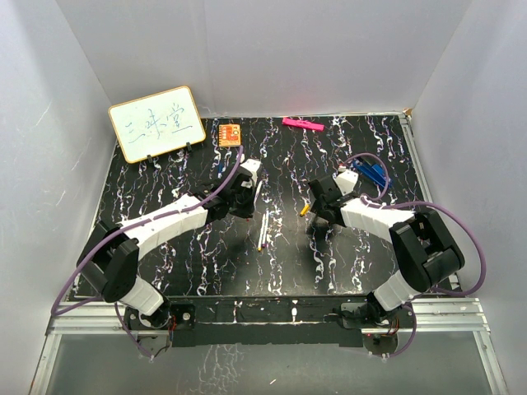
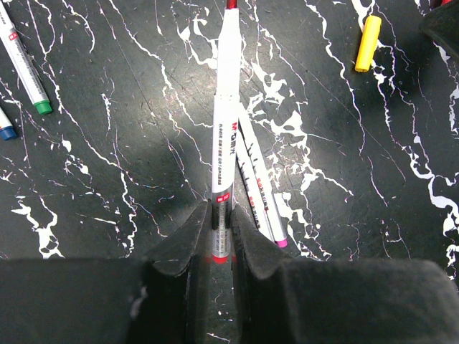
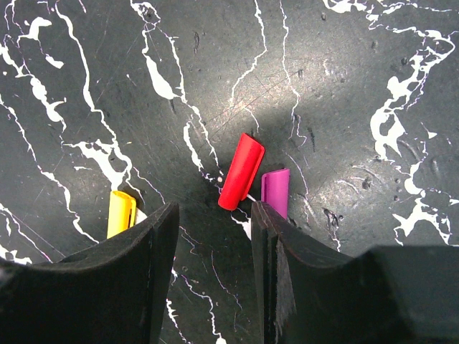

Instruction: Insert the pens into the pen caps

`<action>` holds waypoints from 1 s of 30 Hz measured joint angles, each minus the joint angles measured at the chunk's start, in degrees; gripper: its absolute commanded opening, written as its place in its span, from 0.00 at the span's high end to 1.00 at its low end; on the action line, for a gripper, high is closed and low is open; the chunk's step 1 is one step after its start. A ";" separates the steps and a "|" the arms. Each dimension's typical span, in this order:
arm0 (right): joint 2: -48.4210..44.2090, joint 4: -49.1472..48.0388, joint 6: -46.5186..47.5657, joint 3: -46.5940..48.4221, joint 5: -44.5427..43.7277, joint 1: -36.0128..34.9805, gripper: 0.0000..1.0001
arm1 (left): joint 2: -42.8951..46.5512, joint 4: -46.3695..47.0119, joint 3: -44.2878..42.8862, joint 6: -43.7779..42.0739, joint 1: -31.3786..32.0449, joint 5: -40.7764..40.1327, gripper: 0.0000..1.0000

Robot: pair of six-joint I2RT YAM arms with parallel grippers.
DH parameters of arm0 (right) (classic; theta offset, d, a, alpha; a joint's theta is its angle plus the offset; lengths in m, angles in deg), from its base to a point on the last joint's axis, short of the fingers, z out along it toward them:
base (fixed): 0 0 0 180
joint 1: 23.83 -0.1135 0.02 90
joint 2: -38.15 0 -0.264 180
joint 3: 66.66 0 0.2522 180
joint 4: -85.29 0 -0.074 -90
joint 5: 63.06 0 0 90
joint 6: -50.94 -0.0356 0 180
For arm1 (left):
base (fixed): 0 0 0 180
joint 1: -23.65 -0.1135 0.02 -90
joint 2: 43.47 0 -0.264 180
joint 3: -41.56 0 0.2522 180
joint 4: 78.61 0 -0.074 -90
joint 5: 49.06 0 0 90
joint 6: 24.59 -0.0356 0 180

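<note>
Pens (image 1: 263, 230) on table (image 1: 165, 177), caps (image 1: 305, 210) to their right

Everything but the held red pen is being carried by a black, white-veined table (image 1: 288, 164). A whiteboard (image 1: 156, 123), an orange card (image 1: 230, 133) and a pink bar (image 1: 302, 124) are being supported near its far edge. White pens (image 1: 263, 230), a red cap (image 3: 241, 170), a purple cap (image 3: 275, 192) just beside it and a yellow cap (image 3: 120, 213) are being borne mid-table.

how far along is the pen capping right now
Done: no capped pen shows yet. In hand: the left gripper is shut on the red pen; the right gripper is open just short of the loose red cap. Left: the purple cap, yellow cap, pink pen and green pen all lie loose.
</note>
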 measured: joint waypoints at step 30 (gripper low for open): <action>2.54 -1.31 -1.03 0.00 -2.60 3.13 0.60 | -1.75 -0.04 0.00 0.02 0.00 0.24 1.00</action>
